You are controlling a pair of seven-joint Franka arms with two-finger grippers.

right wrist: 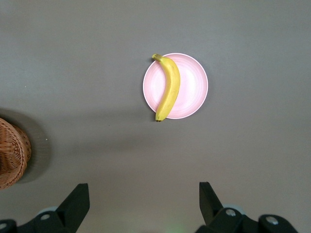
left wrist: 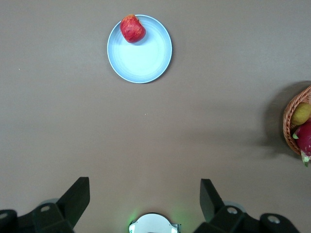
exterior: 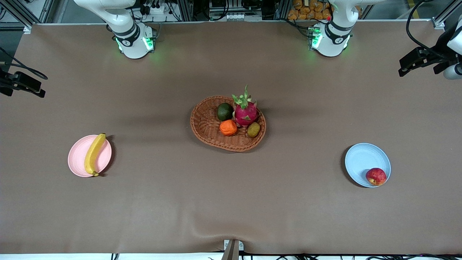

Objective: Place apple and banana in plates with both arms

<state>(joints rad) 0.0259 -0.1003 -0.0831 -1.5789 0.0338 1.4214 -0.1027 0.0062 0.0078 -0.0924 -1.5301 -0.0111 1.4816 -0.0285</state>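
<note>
The banana [exterior: 93, 154] lies across the pale pink plate [exterior: 77, 159] toward the right arm's end of the table, one tip over the rim. It also shows in the right wrist view [right wrist: 168, 87] on that plate [right wrist: 192, 87]. The red apple [exterior: 375, 176] sits in the light blue plate [exterior: 362, 160] at the rim nearest the front camera, and shows in the left wrist view [left wrist: 132, 28] on that plate [left wrist: 143, 58]. My left gripper [left wrist: 145, 194] and right gripper [right wrist: 144, 196] are open, empty and held high, away from the plates.
A brown wicker basket [exterior: 207, 124] stands mid-table, holding a pink dragon fruit [exterior: 246, 112], an orange fruit [exterior: 228, 127], a dark green fruit [exterior: 225, 111] and a kiwi [exterior: 253, 129]. The arm bases stand along the table's edge farthest from the front camera.
</note>
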